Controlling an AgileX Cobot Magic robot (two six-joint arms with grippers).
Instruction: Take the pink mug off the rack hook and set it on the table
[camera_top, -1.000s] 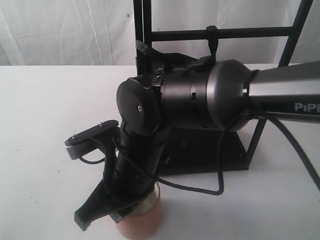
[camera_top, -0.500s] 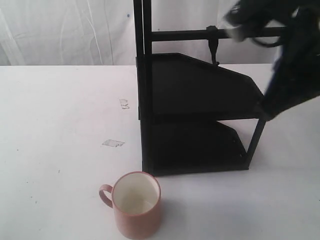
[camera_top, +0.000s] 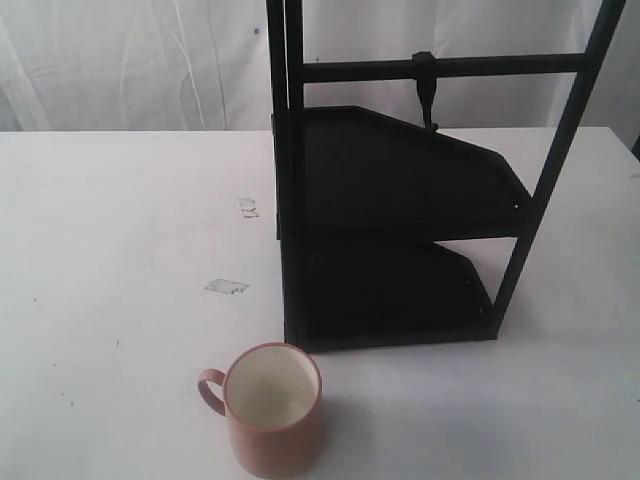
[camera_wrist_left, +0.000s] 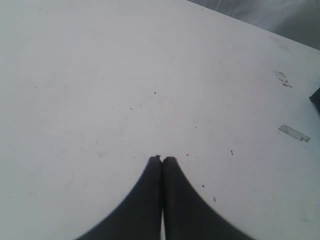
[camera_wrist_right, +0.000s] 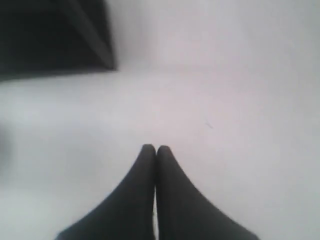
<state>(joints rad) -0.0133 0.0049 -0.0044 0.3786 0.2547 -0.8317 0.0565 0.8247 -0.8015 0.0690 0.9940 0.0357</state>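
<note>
Exterior view: seeing pink mug (camera_top: 272, 410) sitting upright on counter (camera_top: 100, 250), near the rack (camera_top: 400, 200) base, well apart from the bare rack hook (camera_top: 425, 85). Reading the task as done. Seeing left pincer (camera_wrist_left: 161, 159) and right pincer (camera_wrist_right: 155, 148) both pressed closed, gripping nothing, over bare counter. Flagging likely risk: clipping the free-standing mug with a low arm sweep, tipping it.
</note>
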